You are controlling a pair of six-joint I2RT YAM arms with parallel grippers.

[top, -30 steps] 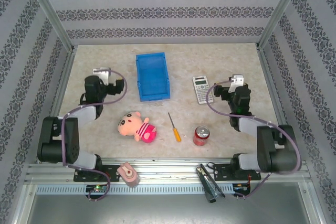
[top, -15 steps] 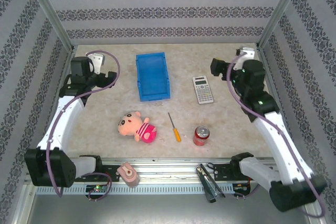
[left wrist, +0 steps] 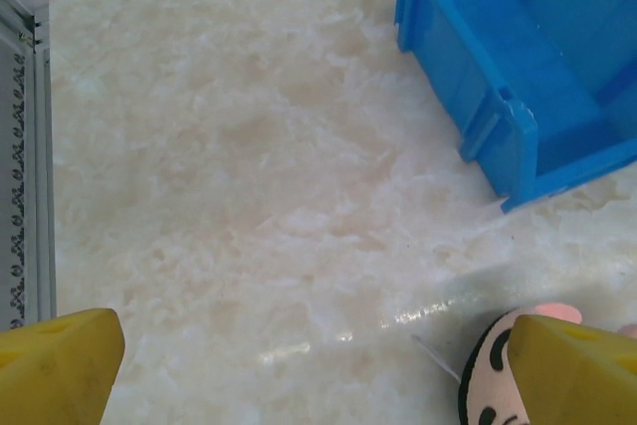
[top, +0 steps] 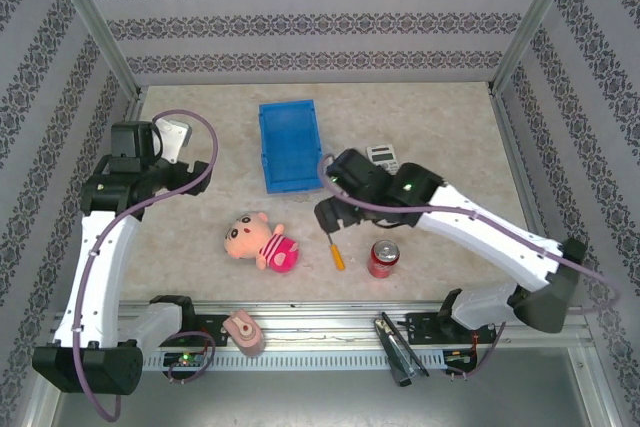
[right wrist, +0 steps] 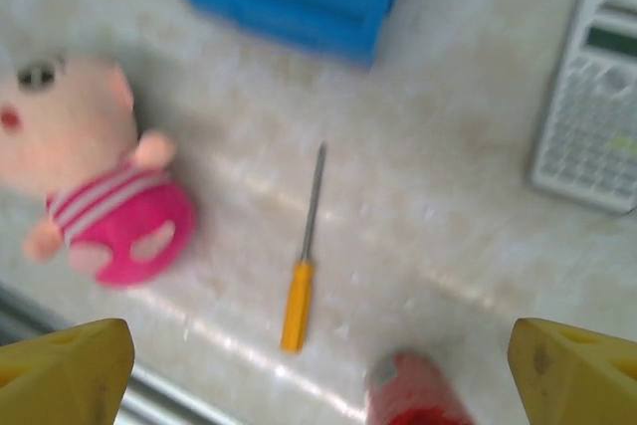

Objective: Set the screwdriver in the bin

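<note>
1. The right arm stretches left across the table, with the right gripper (top: 332, 213) hanging over the screwdriver (right wrist: 303, 256) and its yellow fingers (right wrist: 65, 365) spread wide. The left gripper (top: 173, 132), raised at far left, is spread too.
2. From above, the gripper covers the shaft. The wrist picture is blurred, so the tip is hard to make out.
3. The screwdriver lies flat between the plush toy (top: 262, 240) and the soda can (top: 383, 258). Its long axis runs near-to-far, tip toward the bin (top: 290, 145).
</note>
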